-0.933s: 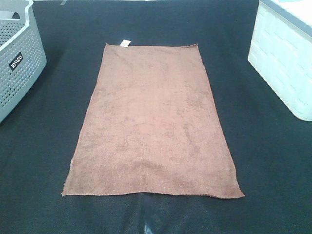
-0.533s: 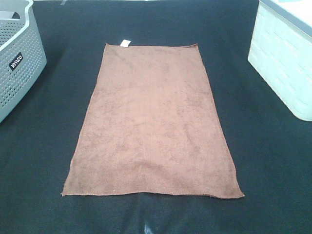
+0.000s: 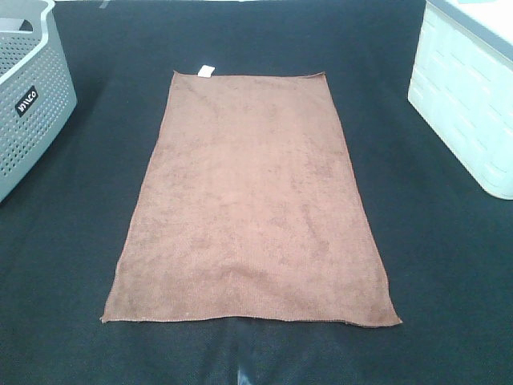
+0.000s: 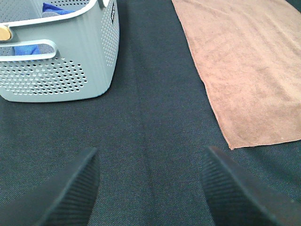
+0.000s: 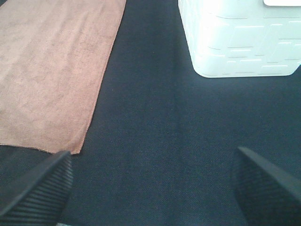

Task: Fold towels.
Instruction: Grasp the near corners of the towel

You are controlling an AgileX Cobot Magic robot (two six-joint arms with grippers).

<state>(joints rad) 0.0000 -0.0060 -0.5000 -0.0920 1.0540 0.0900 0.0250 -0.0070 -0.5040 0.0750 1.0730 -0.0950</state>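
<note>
Ahead of left gripper and right gripper, reddish-brown towel lies spread flat, near corners free for pinching (fold not begun). Both gape wide, empty.

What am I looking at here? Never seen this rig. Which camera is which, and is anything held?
It's a two-armed robot meant to fold a towel. One picture looks down from a high camera off the arms; neither arm shows there. The other two come from cameras on each wrist, showing dark finger pairs: the left gripper and the right gripper, both open, holding nothing. On the dark table cover the reddish-brown towel lies spread flat, a small white tag at its far edge. A grey perforated basket stands left of it, a white bin right.
</note>
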